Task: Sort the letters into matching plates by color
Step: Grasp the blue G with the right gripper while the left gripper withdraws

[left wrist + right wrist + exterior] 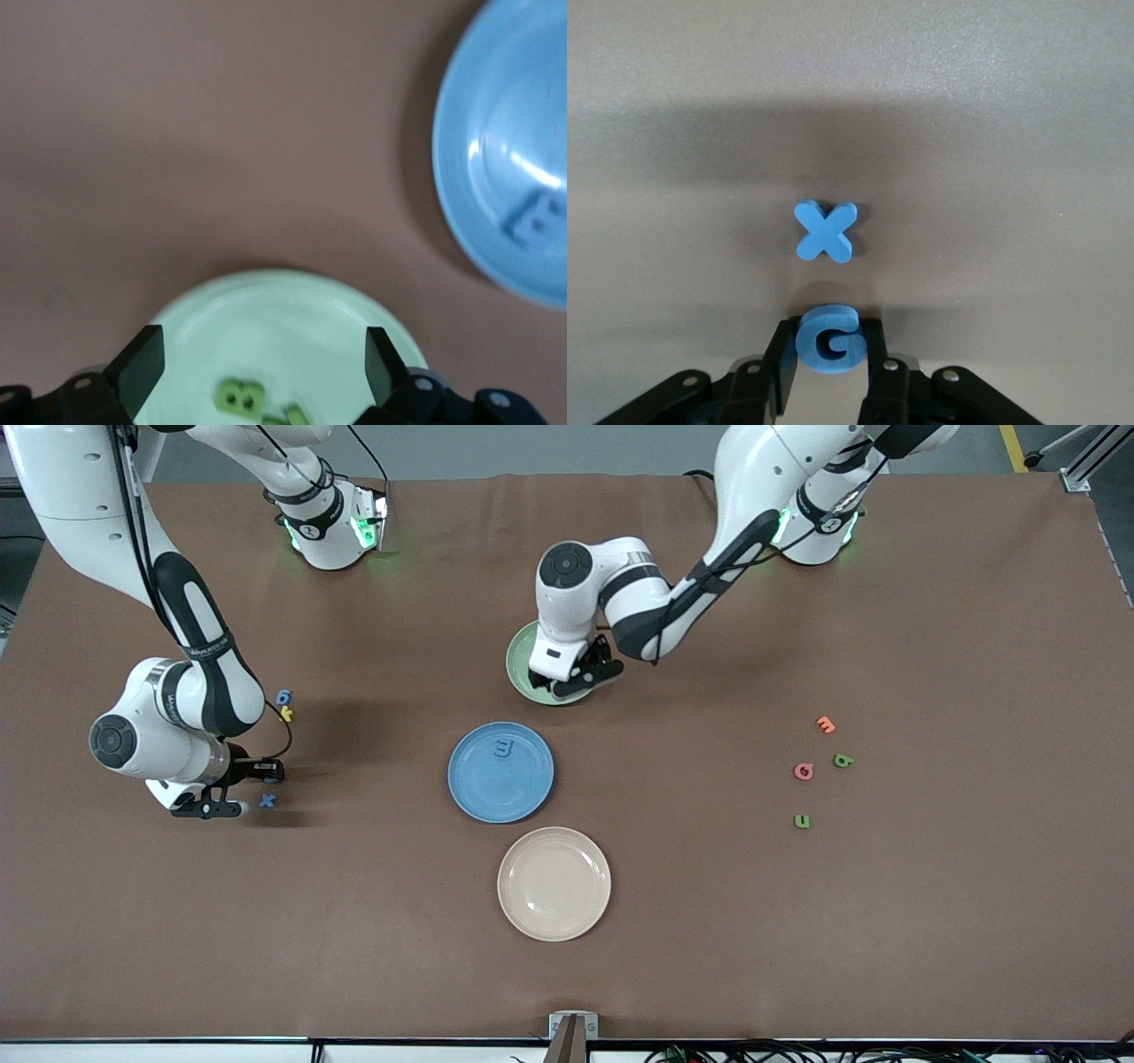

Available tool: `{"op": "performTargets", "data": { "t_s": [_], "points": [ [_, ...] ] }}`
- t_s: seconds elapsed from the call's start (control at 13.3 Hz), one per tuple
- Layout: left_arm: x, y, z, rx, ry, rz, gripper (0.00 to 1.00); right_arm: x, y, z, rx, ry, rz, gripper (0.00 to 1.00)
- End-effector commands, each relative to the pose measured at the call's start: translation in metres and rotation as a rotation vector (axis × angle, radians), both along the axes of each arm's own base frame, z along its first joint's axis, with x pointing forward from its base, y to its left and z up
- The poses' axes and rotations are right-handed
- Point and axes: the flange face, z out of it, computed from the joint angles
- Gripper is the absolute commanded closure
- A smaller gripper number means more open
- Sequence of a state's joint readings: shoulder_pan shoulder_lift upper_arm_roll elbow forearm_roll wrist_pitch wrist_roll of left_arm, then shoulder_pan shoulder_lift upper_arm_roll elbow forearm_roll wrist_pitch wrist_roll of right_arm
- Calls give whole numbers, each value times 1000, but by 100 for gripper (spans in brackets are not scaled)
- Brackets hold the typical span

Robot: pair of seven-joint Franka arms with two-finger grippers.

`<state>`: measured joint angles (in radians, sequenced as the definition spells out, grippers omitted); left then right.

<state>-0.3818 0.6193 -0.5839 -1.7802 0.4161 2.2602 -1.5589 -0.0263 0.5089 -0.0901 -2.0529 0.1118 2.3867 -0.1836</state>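
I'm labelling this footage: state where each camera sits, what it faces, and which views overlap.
Front view: high across the table, facing both arms; the blue plate is mid-table.
Left wrist view: above the green plate; the left gripper has its jaws open.
Right wrist view: low over the table; the right gripper is closed on the blue G, by the blue X.
Shared: front and left wrist views both show the two plates.

The right gripper (830, 350) pinches a blue letter G (829, 339); a blue X (825, 232) lies just beside it on the table (992, 133).
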Motion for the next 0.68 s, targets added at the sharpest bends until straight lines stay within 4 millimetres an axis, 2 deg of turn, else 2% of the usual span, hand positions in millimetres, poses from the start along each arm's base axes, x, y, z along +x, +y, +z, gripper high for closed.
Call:
{"op": "performTargets", "data": {
  "t_s": [0.0, 0.23, 0.45, 0.6],
  "points": [
    [50, 40, 25, 27, -36, -2, 0, -2, -3, -12, -8, 1, -5, 76],
    [103, 97, 38, 29, -54, -11, 0, -1, -3, -9, -6, 7, -5, 76],
    [152, 171, 52, 54, -57, -40, 0, 5, -2, 17, 1, -2, 1, 76],
    [181, 225, 53, 60, -52, -49, 0, 13, 0, 37, 7, 10, 9, 76]
  ]
}}
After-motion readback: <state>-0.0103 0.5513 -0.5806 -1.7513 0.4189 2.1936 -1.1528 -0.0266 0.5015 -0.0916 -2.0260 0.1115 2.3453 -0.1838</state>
